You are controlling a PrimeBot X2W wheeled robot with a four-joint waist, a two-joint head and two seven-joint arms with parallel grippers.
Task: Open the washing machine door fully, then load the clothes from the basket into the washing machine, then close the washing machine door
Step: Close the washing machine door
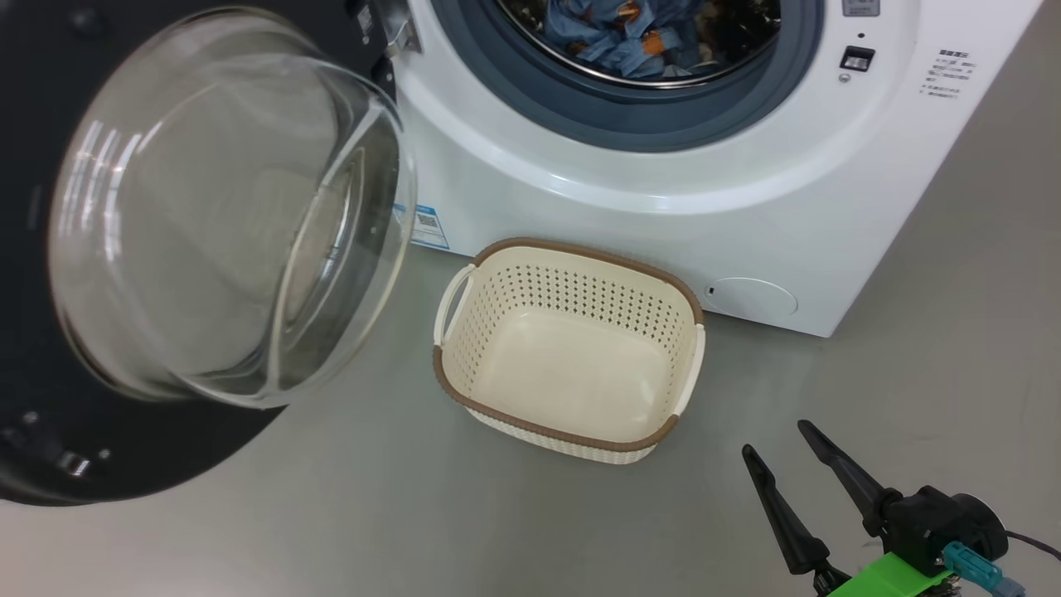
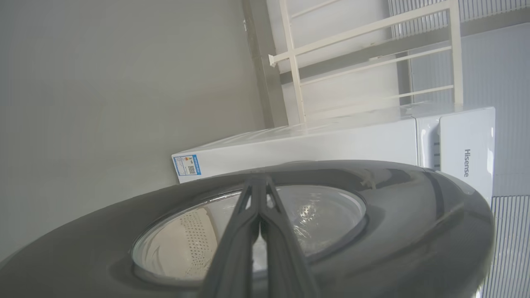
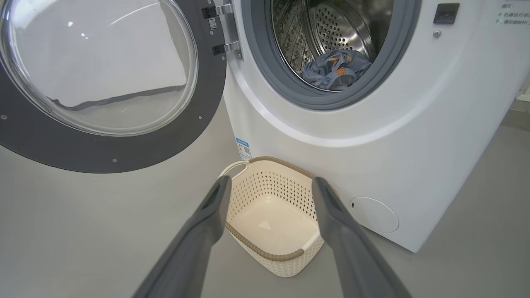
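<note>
The washing machine (image 1: 663, 207) stands with its door (image 1: 50, 448) swung wide to the left, the glass bowl bulging toward me. The blue printed clothes (image 1: 630, 33) lie inside the drum; in the right wrist view the clothes (image 3: 335, 70) show there too. On the floor before the machine sits the basket (image 1: 692, 365), with nothing in it. At the lower right my right gripper (image 1: 777, 439) hangs open and holds nothing; in its own view the right gripper (image 3: 271, 182) points at the basket (image 3: 265, 254). My left gripper (image 2: 258, 178) is shut, close over the outer face of the door (image 2: 414, 215); whether it touches I cannot tell.
Grey floor surrounds the basket. A white metal frame (image 2: 364, 54) stands behind the washing machine (image 2: 331, 145). The open door (image 3: 103, 145) takes up the space left of the basket. A round service cover (image 1: 754, 297) sits low on the machine's front.
</note>
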